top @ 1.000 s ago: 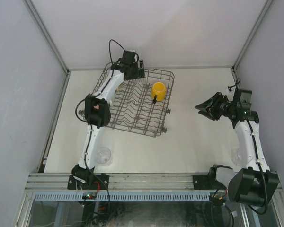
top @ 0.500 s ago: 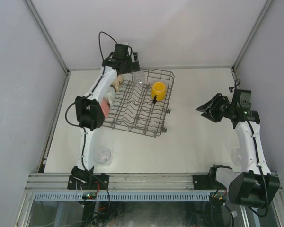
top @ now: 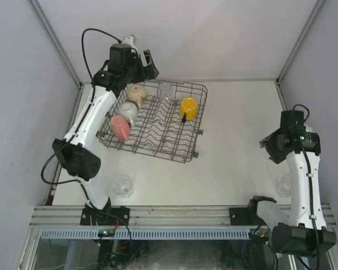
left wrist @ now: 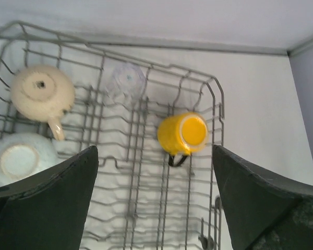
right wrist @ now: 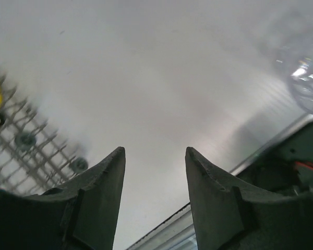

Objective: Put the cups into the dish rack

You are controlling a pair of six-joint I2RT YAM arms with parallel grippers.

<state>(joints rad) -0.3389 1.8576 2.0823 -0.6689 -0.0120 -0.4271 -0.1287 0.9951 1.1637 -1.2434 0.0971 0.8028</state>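
Note:
The dish rack stands at the back left of the table. It holds a tan mug, a white mug, a pink tumbler, a yellow mug and a clear glass. My left gripper is open and empty, raised above the rack's far left corner. Its wrist view shows the rack, tan mug, white mug, glass and yellow mug below the open gripper. My right gripper is open and empty at the right.
A clear glass tumbler stands on the table near the left arm's base. Another clear glass stands by the right arm, also in the right wrist view. White walls close in the back and both sides.
My left arm has lifted and swung back to the left off the rack, uncovering the tan, white and pink cups. My right arm has pulled back and turned toward the near right.

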